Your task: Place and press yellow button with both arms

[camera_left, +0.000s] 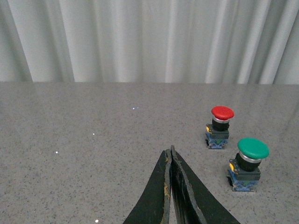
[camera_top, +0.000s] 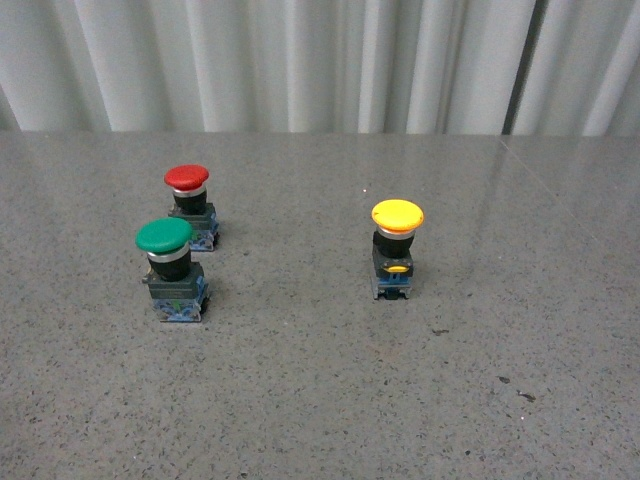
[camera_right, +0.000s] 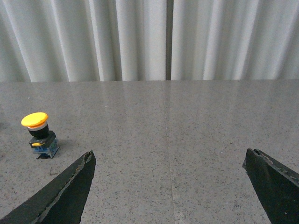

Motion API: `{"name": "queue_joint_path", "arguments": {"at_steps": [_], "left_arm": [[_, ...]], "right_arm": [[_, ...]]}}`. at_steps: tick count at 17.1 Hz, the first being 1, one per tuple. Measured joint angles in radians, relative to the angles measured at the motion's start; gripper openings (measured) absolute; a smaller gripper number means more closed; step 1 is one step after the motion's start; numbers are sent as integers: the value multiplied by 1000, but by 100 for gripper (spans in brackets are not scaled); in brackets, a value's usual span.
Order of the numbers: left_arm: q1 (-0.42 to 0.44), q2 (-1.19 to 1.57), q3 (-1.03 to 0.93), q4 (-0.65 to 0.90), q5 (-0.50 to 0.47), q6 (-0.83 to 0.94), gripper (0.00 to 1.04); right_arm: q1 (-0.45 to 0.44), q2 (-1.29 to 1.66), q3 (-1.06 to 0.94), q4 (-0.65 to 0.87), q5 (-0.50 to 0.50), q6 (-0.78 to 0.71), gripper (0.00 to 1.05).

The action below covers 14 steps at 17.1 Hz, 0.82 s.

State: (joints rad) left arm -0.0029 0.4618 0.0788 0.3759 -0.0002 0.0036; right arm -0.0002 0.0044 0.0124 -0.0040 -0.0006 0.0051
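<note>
Yellow button upright just right of centre in the front view, on the grey speckled table, touching nothing. Well apart, at middle left of that frame: green button, red button just behind it. Pale curtain across the top. Left gripper fingers pressed together, empty. Right gripper fingers spread wide, holding nothing, well short of the yellow button.

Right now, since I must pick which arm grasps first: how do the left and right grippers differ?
The left gripper has its jaws shut together; the right gripper has them wide apart. The left one faces the red button and green button; the right faces the yellow button. Both hold nothing.
</note>
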Motion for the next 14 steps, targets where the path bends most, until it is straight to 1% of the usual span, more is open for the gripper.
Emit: {"name": "queue_joint_path", "arguments": {"at_steps": [7, 9, 14], "left_arm": [[0, -135, -39, -90, 0, 0, 2], [0, -155, -65, -65, 0, 0, 2], [0, -237, -65, -151, 0, 0, 2]], "right_arm": [[0, 0, 0, 0, 0, 0, 98], [0, 0, 0, 0, 0, 0, 98], [0, 0, 0, 0, 0, 0, 98]]}}
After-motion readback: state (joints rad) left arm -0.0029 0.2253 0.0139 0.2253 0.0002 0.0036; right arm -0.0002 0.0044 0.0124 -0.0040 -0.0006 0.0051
